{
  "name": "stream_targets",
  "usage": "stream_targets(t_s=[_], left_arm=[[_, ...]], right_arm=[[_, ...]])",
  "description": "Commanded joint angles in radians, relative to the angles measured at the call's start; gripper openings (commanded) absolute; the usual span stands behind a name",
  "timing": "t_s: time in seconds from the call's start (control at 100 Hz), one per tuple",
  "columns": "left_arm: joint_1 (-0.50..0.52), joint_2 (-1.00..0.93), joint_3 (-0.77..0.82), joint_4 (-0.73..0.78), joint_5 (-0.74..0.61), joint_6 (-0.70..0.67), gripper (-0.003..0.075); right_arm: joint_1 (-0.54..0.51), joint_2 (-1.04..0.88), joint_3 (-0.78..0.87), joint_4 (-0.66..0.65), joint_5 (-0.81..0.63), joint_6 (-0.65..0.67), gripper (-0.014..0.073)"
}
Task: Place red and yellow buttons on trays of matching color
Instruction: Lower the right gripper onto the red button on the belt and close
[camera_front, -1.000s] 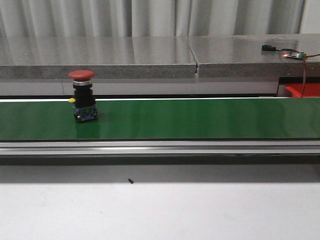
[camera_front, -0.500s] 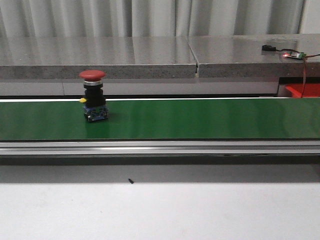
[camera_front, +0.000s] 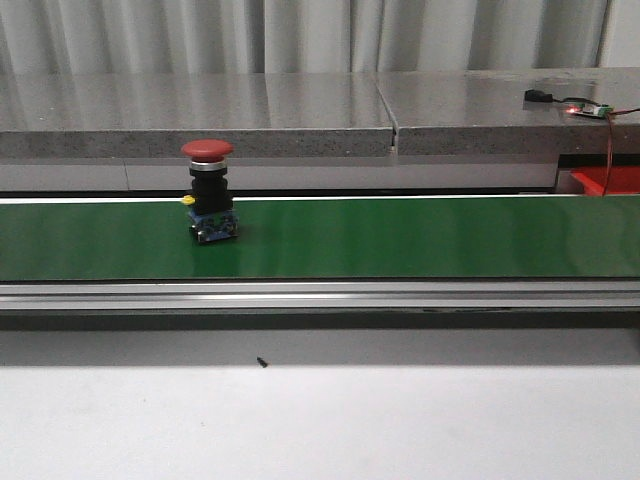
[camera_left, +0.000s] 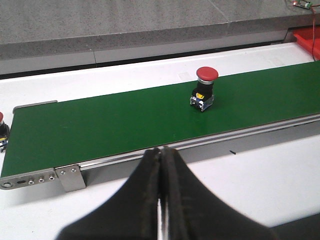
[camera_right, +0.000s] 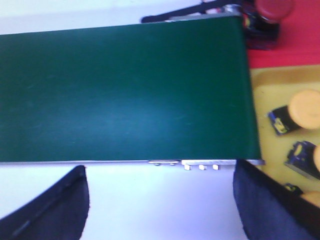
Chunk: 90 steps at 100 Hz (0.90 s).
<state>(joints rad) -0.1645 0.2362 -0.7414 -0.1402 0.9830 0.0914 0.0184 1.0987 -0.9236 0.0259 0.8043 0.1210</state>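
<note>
A red button (camera_front: 208, 192) is standing upright on the green conveyor belt (camera_front: 400, 238), sitting toward the belt's left part in the front view and about midway between its near and far edges. Its red mushroom cap is facing up, with a black body and a blue base touching the belt. The left gripper (camera_left: 161, 167) is hovering on the near side of the belt, well apart from that button, its fingers pressed together with nothing between them. A second red-capped button (camera_left: 2, 131) is peeking in just beside the belt's end, mostly cut off. Over at the belt's other end, the right gripper (camera_right: 160, 200) is hanging with its fingers spread wide and holding nothing. Just beside that end of the belt, the yellow tray (camera_right: 272, 92) is carrying yellow buttons (camera_right: 295, 114) lying on their sides, and the red tray (camera_right: 300, 45) next to it is holding another red button (camera_right: 265, 17).
</note>
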Motion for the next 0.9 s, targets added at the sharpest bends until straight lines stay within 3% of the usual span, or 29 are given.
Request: stream_targets(t_s=[0.0, 0.41, 0.89], left_arm=[[-0.008, 0.013, -0.022, -0.018, -0.071, -0.006, -0.0019], [-0.008, 0.013, -0.022, -0.018, -0.071, -0.006, -0.0019], [-0.008, 0.013, -0.022, -0.018, -0.071, -0.006, -0.0019]], right_arm=[[0.065, 0.018, -0.071, 0.008, -0.013, -0.017, 0.0591], [0.302, 0.241, -0.265, 0.015, 0.011, -0.065, 0.0591], [0.487, 0.515, -0.519, 0.067, 0.027, -0.178, 0.0591]])
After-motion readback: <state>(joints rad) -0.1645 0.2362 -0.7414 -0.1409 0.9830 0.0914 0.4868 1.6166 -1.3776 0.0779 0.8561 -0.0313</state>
